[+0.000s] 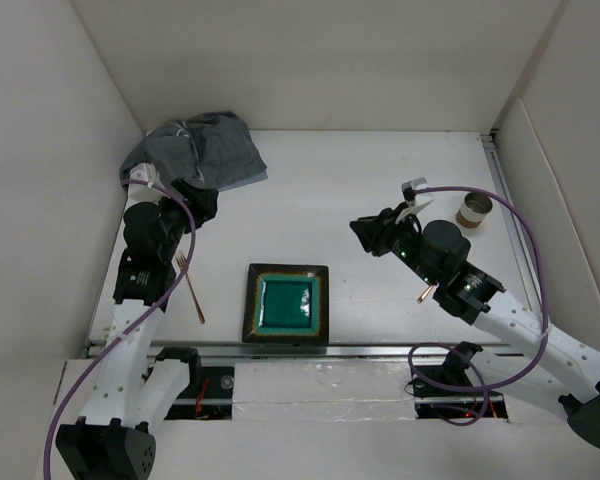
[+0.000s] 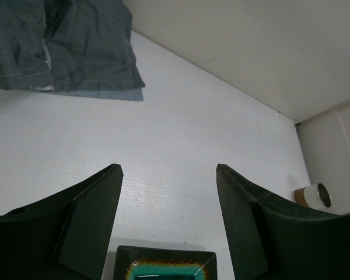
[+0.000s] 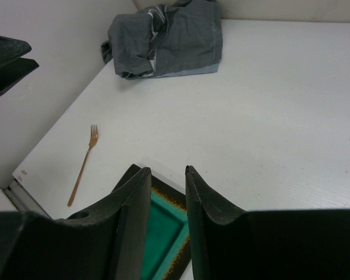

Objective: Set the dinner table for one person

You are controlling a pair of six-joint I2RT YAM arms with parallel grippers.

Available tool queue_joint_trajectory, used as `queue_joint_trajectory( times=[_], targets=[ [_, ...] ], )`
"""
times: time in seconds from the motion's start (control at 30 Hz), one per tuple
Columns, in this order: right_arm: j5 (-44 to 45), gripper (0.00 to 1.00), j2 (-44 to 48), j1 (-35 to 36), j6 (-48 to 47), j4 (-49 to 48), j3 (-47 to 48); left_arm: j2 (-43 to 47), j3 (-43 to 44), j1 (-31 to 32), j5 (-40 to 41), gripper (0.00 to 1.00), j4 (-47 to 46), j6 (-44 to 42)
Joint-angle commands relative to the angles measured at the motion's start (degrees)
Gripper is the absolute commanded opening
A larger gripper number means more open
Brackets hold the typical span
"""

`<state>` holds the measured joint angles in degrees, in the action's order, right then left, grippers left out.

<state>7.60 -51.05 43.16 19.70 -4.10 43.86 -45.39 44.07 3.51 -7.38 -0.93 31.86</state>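
The dinner table (image 1: 380, 180) is a white tabletop. A square dark plate (image 1: 286, 303) with a green centre lies near its front edge. Left of the plate lies a copper fork (image 1: 189, 285). My left gripper (image 1: 202, 205) hovers above the fork's far end, beside the grey cloth (image 1: 202, 148). Its jaws (image 2: 169, 169) stand partly open with only the tabletop between them. My right gripper (image 1: 362, 233) hangs right of the plate and points left. In the right wrist view its jaws (image 3: 168, 170) stand a narrow gap apart, with nothing in the gap and the plate (image 3: 163, 233) seen below.
A small brown and white cup (image 1: 474, 210) stands at the far right, near the wall. A copper tip (image 1: 423, 293) pokes out from under my right arm. White walls close in the left, right and back sides.
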Motion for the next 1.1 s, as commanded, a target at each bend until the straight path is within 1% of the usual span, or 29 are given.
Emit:
queue_joint_trajectory(
  times=[0.0, 0.03, 0.07, 0.1, 0.13, 0.17, 0.2, 0.23, 0.27, 0.3, 0.33, 0.37, 0.4, 0.43, 0.47, 0.5, 0.53, 0.57, 0.6, 0.63, 0.77, 0.9, 1.0, 1.07],
  targets=[
    [-0.04, 0.32, 0.16, 0.09, 0.25, -2.93, -0.26, -2.85, 4.34, -0.26, 2.88, 0.63, -1.01, -1.79],
    [-0.56, 0.28, -0.02, 0.09, -0.27, -3.28, -0.44, -3.91, 6.53, -0.26, 3.24, 0.63, -0.13, -3.36],
    [-0.74, 0.18, -0.19, 0.09, -0.63, -2.76, -0.18, -5.14, 7.86, -0.26, 4.03, 0.63, 0.4, -3.73],
    [-0.83, 0.11, -0.37, 0.09, -0.72, -1.97, 0.26, -8.37, 9.17, -0.26, 6.21, 0.62, 0.75, -3.99],
    [-0.74, 0.04, -0.37, 0.09, -0.72, -1.1, 0.7, -10.32, 12.58, -0.26, 6.76, 0.62, 2.58, -4.52],
    [-0.3, 0.0, -0.37, 0.09, -0.72, -0.3, 1.05, -12.25, 14.62, -0.26, 9.63, 0.6, 3.82, -5.22],
    [-0.3, 0.0, -0.28, 0.09, -0.55, -0.82, 0.62, -16.53, 16.64, -0.26, 14.36, 0.58, 5.13, -5.57],
    [-0.82, 0.0, -0.19, 0.09, -0.46, -1.95, 0.09, -18.49, 19.7, -0.26, 17.19, 0.52, 6.54, -6.19],
    [-1.35, 0.0, -0.19, 0.09, -0.63, -2.58, -0.69, -20.16, 20.6, -0.26, 20.35, 0.49, 6.81, -6.54],
    [-1.35, 0.0, -0.19, 0.09, -0.54, -2.15, -0.61, -23.4, 21.31, -1.82, 25.78, 0.46, 7.17, -5.93],
    [-1.09, 0.01, 0.15, 0.09, -0.46, -1.53, -0.53, -24.91, 22.71, -3.4, 26.36, 0.45, 7.69, -5.41],
    [-0.92, 0.04, 0.51, 0.09, 0.15, -0.31, -0.53, -28.41, 24.03, -7.34, 24.53, 0.47, 7.78, -4.1],
    [-0.65, 0.08, 0.68, 0.09, 0.16, -0.21, -0.79, -30.1, 24.04, -9.64, 21.99, 0.52, 7.78, -3.47],
    [-1.0, 0.23, 0.86, 0.09, 0.25, -0.47, -1.14, -32.11, 25.35, -11.75, 19.01, 0.64, 7.26, -3.21],
    [-1.35, 0.3, 1.04, 0.09, 0.07, -0.65, -1.58, -34.48, 26.32, -13.51, 16.11, 0.65, 7.52, -2.94],
    [-1.44, 0.38, 1.04, 0.09, -0.02, -0.47, -2.02, -39.12, 27.54, -15.35, 13.47, 0.65, 8.04, -2.77],
    [-1.27, 0.49, 1.12, 0.09, -0.02, -0.12, -2.11, -41.34, 29.73, -15.37, 13.7, 0.65, 8.48, -3.2],
    [-1.18, 0.52, 1.39, 0.09, -0.02, 0.31, -2.19, -43.19, 30.54, -15.37, 14.57, 0.65, 8.4, -3.99],
    [-0.83, 0.54, 1.56, 0.09, 0.33, 0.93, -2.37, -45.99, 30.98, -15.37, 14.58, 0.65, 7.96, -5.13],
    [-0.83, 0.56, 1.56, 0.09, 0.51, 0.85, -2.81, -46.89, 31.51, -15.37, 14.32, 0.66, 6.74, -5.66],
    [-1.01, 0.56, 1.3, 0.09, 0.25, 1.28, -2.99, -51.55, 32.82, -15.37, 12.74, 0.65, 5.06, -7.33],
    [-2.14, 0.56, 0.51, 0.09, 0.42, -0.29, -3.16, -56.38, 34.67, -13.01, 12.03, 0.64, 4.44, -10.32],
    [-2.06, 0.57, -0.98, 0.61, 0.25, 0.49, -2.2, -57.71, 34.59, -11.42, 12.48, 0.64, 2.35, -11.2],
    [-2.67, 0.57, -2.04, 0.61, 0.33, -0.46, -2.11, -58.76, 34.59, -11.42, 12.21, 0.55, 1.37, -11.03]
  ],
)
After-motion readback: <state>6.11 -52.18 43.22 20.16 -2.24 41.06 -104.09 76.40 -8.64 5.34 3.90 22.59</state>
